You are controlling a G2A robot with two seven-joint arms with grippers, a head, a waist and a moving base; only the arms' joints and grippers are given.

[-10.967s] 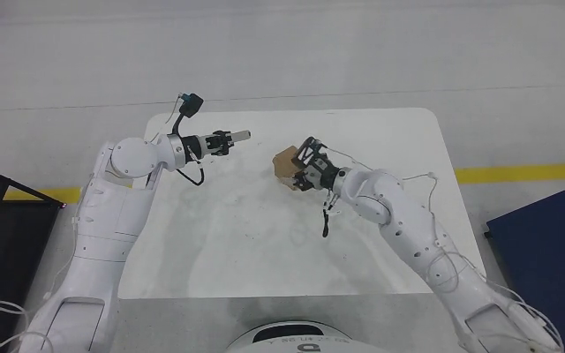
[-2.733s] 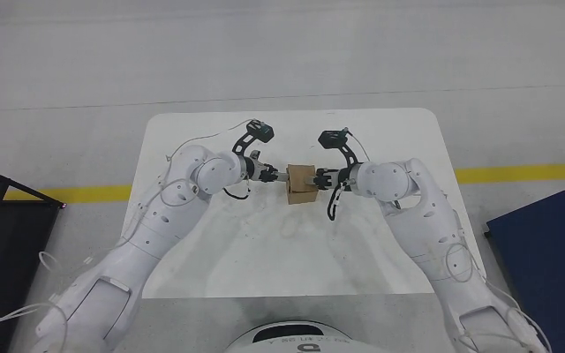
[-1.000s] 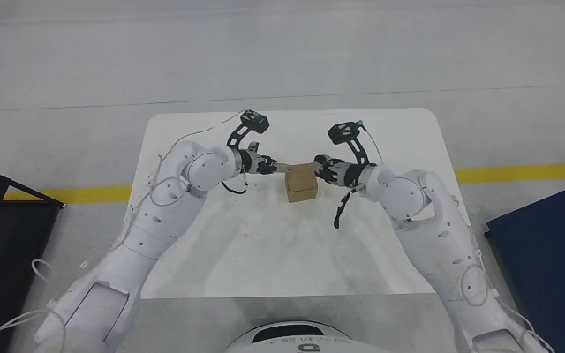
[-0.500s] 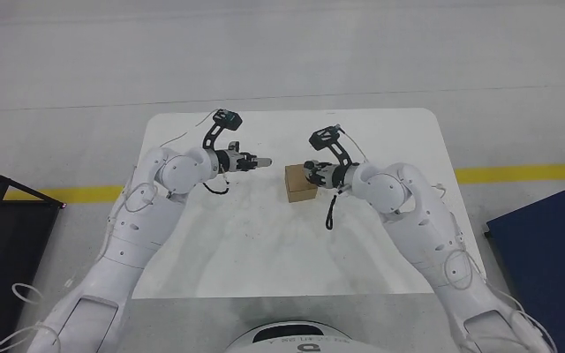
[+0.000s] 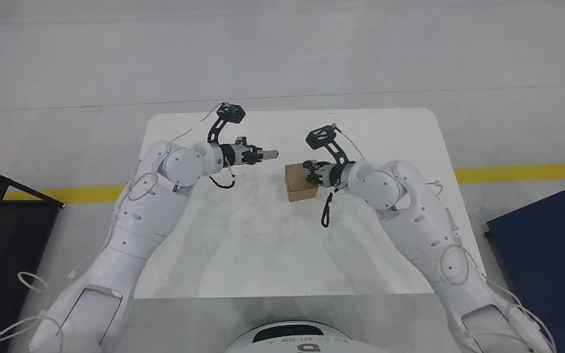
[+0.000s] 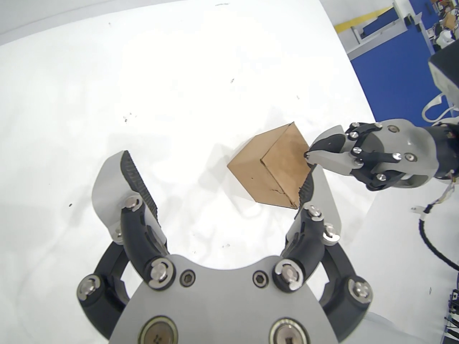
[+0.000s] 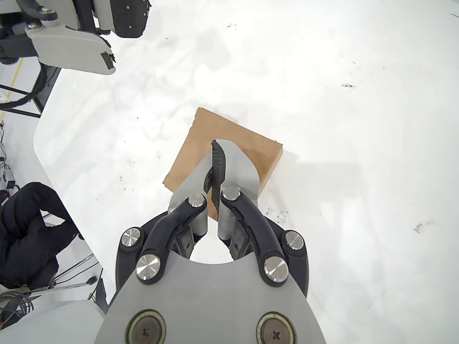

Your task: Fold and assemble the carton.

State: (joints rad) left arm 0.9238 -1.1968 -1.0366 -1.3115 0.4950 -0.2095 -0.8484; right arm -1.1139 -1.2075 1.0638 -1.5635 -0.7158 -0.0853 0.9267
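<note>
Left end effector [image 5: 269, 154] hovered just beside the brown carton [image 5: 300, 184] on the desk [image 5: 265, 247] in the top view, with the right end effector [image 5: 306, 168] at its top. From the left wrist, I saw my left fingers [image 6: 125, 170] wide apart, gripping nothing. From the right wrist, the right fingers were pressed together, empty, tips on the top panel. I judged a straight-down press wisest, lest the box skid.
</note>
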